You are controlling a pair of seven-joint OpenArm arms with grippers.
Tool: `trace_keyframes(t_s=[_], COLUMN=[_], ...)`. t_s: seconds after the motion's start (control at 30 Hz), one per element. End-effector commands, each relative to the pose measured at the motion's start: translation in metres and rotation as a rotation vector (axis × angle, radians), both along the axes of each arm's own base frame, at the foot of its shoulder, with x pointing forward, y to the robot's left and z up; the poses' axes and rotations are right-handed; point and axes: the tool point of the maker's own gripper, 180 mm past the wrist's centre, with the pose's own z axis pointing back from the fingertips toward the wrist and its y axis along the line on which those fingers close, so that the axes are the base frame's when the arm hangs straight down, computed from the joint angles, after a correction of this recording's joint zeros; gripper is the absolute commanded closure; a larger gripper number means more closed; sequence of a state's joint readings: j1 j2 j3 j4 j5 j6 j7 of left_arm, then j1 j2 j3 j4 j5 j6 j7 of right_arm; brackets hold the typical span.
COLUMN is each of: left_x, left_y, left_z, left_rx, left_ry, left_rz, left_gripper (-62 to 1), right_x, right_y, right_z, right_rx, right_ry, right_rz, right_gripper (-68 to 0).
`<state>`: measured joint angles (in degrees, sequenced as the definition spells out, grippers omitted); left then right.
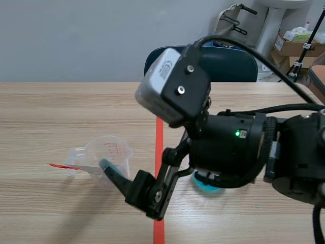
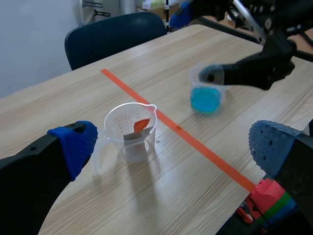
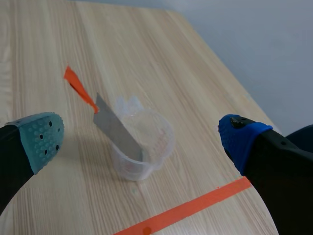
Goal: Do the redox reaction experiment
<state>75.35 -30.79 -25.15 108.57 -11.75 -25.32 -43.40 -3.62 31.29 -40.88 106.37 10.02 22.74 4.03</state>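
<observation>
**Clear measuring cup** (image 2: pixel 131 132): stands upright on the wooden table (image 2: pixel 58 107), with its spout toward the orange tape line (image 2: pixel 195 142).

**Grey metal strip** (image 3: pixel 119 131): leans inside the cup. Its orange-red tip (image 3: pixel 77 87) projects over the cup's rim on the side away from the tape line.

**Right gripper** (image 3: pixel 142 134): fingers are spread wide and hold nothing, with the cup ahead and between them. In the scene view one finger overlaps the cup, but it is well above the cup and does not touch it.

**Left gripper** (image 2: pixel 173 143): fingers are also wide apart and hold nothing, with the cup ahead of it and near.

**Beaker of blue liquid** (image 2: pixel 206 95): sits across the tape line from the cup, well apart from it. In the scene view it is mostly hidden behind the right arm (image 1: pixel 244 147).

**Dark blue chair** (image 2: pixel 115 34): stands beyond the table edge, far from the cup.
</observation>
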Motion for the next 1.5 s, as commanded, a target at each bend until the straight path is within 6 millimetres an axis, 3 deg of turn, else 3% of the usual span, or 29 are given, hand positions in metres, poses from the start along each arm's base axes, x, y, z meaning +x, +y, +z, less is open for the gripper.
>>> trace_keyframes(t_s=[0.0,0.63,1.17,1.47], left_x=[0.000,0.001,0.001,0.001], left_y=[-0.002,-0.001,-0.001,-0.001], left_z=[0.005,0.003,0.003,0.003], left_rx=[-0.020,-0.012,-0.012,-0.011], left_ry=[-0.013,-0.007,-0.007,-0.007], left_rz=[0.003,0.007,0.007,0.007], left_gripper=[-62.3,-62.3,-62.3,-62.3], right_x=[0.003,-0.019,0.011,0.015], right_y=[0.002,0.069,0.090,0.088], right_z=[0.003,-0.025,-0.027,-0.025], right_rx=[0.018,0.048,0.066,0.070], right_ry=[-0.012,0.019,-0.047,-0.057], right_rz=[0.011,0.178,0.092,0.070], right_gripper=[-67.9,-67.9,-67.9,-38.7])
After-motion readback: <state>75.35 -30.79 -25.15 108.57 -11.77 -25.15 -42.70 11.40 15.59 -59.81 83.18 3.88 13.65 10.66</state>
